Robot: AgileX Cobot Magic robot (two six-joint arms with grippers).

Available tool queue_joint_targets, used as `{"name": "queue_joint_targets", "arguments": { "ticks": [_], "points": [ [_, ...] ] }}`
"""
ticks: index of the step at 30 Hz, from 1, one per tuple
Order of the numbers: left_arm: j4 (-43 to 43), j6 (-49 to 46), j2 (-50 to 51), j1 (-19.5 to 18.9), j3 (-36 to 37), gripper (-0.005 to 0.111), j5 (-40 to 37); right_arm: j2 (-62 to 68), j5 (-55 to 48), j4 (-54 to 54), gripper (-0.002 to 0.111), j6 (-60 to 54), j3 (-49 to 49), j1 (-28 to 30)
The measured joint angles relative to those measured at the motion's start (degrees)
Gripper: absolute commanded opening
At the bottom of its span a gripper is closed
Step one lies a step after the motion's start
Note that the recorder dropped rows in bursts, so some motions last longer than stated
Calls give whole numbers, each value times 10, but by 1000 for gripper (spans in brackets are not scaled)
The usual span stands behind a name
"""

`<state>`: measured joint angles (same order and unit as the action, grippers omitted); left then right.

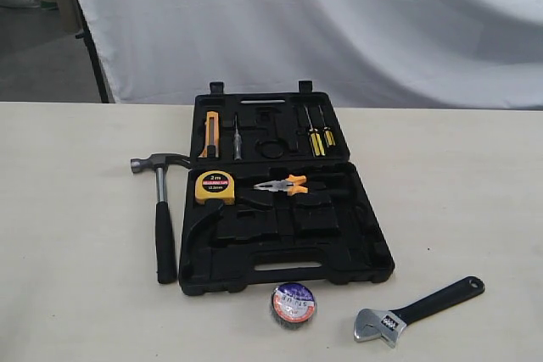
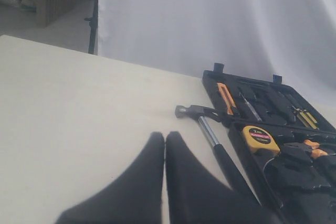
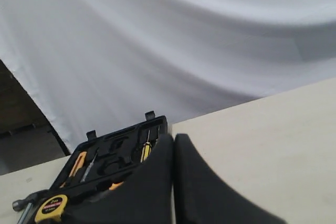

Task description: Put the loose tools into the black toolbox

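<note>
At the far left of the room a strip of grey floor [image 1: 42, 57] and a dark slanted pole [image 1: 93, 61] show beside a white sheet [image 1: 339, 23] that hangs as backdrop behind the whole scene. The pale beige table [image 1: 76, 294] is matte and bare around the tools. The left gripper [image 2: 164, 135] hangs over bare tabletop to the left of the black toolbox [image 1: 365, 247], its 2 fingers pressed together with nothing between them. The claw hammer [image 1: 161, 214] lies on the table just beside the toolbox's left wall, its head near the hinge corner. The toolbox lies open in 2 halves, with a yellow tape measure [image 1: 215, 186] and orange-handled pliers [image 1: 282, 185] in the near half. The black tape roll [image 1: 293, 303] lies flat on the table just in front of the toolbox's slot-handle edge. The adjustable wrench [image 1: 420, 309] lies on the table in front of the toolbox's right corner, apart from it. The right gripper [image 3: 173, 137] is closed tight on nothing, with the toolbox beyond its fingers
</note>
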<state>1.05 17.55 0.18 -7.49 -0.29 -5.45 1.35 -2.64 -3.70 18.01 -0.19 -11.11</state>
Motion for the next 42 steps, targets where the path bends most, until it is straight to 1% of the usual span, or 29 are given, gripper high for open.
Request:
{"name": "queue_joint_targets", "arguments": {
  "ticks": [9,12,15,24,25,26,27,30,33,37,40,42],
  "points": [
    [0,0,0,0,0,1,0,149,7,0,0,0,0,0],
    [0,0,0,0,0,1,0,218,22,0,0,0,-5,-16],
    [0,0,0,0,0,1,0,298,44,0,0,0,-13,-57],
    [0,0,0,0,0,1,0,515,147,5,0,0,-44,-242],
    [0,0,0,0,0,1,0,539,155,0,2,0,-50,-262],
    [0,0,0,0,0,1,0,564,157,-8,7,0,-57,-280],
    [0,0,0,0,0,1,0,588,159,-16,14,0,-67,-297],
    [0,0,0,0,0,1,0,654,161,-30,39,0,-102,-336],
    [0,0,0,0,0,1,0,717,161,-33,57,-6,-147,-372],
    [0,0,0,0,0,1,0,795,165,-34,70,-42,-209,-425],
    [0,0,0,0,0,1,0,837,141,-34,72,-72,-258,-446],
    [0,0,0,0,0,1,0,857,106,-34,72,-97,-296,-448]
  ]
}}
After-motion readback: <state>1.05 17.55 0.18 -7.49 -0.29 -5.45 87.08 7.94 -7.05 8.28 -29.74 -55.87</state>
